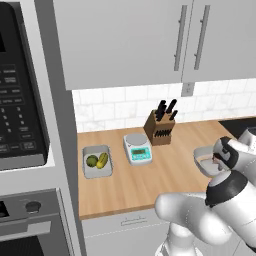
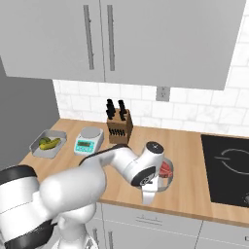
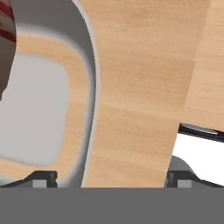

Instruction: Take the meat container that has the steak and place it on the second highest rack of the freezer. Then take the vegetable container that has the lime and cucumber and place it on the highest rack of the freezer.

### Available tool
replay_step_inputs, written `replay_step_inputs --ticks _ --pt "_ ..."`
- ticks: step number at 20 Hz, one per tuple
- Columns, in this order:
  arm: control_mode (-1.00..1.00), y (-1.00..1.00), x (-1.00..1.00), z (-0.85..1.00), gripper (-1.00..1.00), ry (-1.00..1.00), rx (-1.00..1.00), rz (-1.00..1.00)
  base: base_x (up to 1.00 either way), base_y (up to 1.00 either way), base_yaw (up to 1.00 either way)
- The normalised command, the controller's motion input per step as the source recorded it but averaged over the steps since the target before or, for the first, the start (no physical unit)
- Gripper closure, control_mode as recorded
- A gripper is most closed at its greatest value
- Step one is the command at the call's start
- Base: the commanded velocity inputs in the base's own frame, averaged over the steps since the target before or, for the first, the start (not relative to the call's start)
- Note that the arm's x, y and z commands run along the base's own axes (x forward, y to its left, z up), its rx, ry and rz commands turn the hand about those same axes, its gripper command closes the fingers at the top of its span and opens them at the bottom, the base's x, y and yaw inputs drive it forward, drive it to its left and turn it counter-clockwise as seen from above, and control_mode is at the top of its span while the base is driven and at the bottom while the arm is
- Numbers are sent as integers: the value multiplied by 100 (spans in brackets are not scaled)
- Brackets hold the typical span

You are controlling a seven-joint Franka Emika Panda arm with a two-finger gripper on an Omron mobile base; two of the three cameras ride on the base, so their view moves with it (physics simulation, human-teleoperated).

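Observation:
The meat container (image 2: 168,183), a rounded grey bowl, sits near the counter's front edge with the red steak (image 2: 167,169) inside. In the hand view its rim (image 3: 89,87) runs between my fingertips, and the steak (image 3: 6,35) lies at the upper left. My gripper (image 3: 111,177) is open and straddles that rim, one fingertip (image 3: 43,177) inside the bowl and the other outside. The vegetable container (image 1: 97,161) stands at the counter's left end, holding the lime (image 1: 91,161) and the cucumber (image 1: 102,160). The freezer is out of view.
A kitchen scale (image 1: 137,148) and a knife block (image 1: 160,127) stand between the two containers. A black cooktop (image 2: 228,163) lies to the right. An oven stack (image 1: 22,125) borders the counter's left end. Wall cabinets (image 1: 150,40) hang overhead.

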Motion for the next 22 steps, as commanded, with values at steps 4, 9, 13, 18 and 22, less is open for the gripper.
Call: replay_step_inputs --ticks 4,9,13,18,22 --pt "-100 -1 29 0 -100 0 0 0 0 0 0" --pt "-100 -4 25 -4 -100 0 0 0 0 0 0" --pt "-100 -4 15 -19 -100 0 0 0 0 0 0" --pt "-100 0 44 -28 -100 0 0 -2 0 0 0" --pt "-100 -1 41 -34 -100 0 0 -3 0 0 0"
